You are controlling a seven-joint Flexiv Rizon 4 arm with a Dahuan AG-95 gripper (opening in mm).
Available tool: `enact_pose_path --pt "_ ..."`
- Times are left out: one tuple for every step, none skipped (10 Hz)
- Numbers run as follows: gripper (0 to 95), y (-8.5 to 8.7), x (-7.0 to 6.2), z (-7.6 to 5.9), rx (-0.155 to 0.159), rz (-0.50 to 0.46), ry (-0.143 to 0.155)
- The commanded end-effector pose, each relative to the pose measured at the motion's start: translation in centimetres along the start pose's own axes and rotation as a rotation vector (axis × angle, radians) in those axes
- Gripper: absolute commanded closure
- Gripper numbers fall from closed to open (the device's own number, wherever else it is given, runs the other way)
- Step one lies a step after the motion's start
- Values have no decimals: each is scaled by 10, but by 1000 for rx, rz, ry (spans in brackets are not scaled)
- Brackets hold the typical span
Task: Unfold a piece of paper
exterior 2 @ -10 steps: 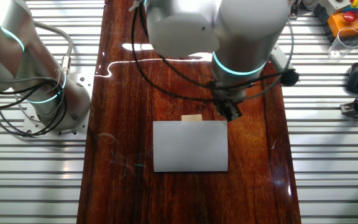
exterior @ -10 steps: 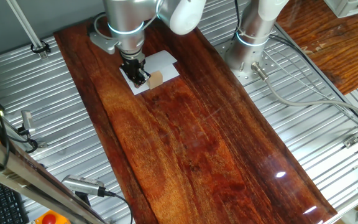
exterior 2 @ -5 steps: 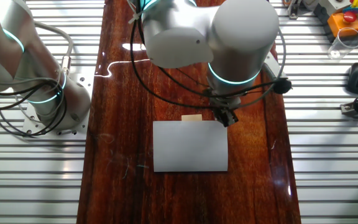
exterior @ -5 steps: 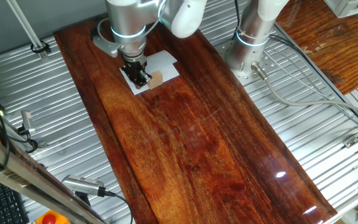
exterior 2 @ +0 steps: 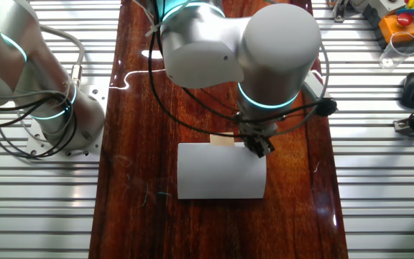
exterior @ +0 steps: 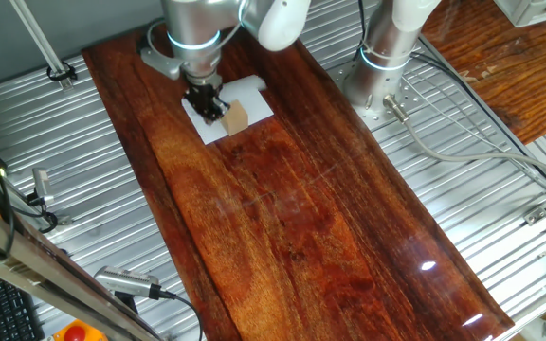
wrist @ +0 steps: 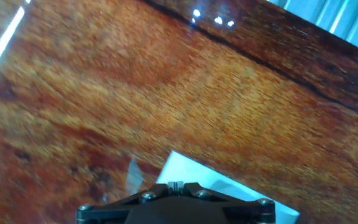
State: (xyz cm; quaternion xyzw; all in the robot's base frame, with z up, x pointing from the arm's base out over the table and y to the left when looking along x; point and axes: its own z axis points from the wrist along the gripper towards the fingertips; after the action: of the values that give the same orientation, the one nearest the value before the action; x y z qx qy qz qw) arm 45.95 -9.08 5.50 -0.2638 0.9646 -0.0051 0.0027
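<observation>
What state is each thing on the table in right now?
Paper: folded, partly bent up on the table.
Block: resting at the paper's edge.
Pincer: down at a corner of the paper; shut.

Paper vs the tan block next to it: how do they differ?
The piece of paper is white, thin and partly bent up; the tan wooden block is brown and stands up from the table. The paper is far larger than the block. Both sit on the wooden tabletop, touching at the paper's edge.
</observation>
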Motion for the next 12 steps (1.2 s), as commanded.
enact_pose_path --pt "950 -11 20 -13 6 -51 16" --pt "950 -15 27 -18 9 -66 22" --pt "950 -17 31 -21 10 -82 23" --pt "950 -17 31 -21 1 -88 17" --pt "950 -17 31 -21 -15 -92 6" --pt "950 -17 31 -21 -23 -90 1" --pt "950 -17 31 -21 -28 -62 -4" --pt "950 -17 31 -21 -27 -29 0" --pt "950 -17 31 -21 -23 -5 8" --pt "950 -17 31 -21 -22 8 14" --pt "950 -17 31 -21 -18 10 23" --pt "950 -17 31 -21 -18 5 23"
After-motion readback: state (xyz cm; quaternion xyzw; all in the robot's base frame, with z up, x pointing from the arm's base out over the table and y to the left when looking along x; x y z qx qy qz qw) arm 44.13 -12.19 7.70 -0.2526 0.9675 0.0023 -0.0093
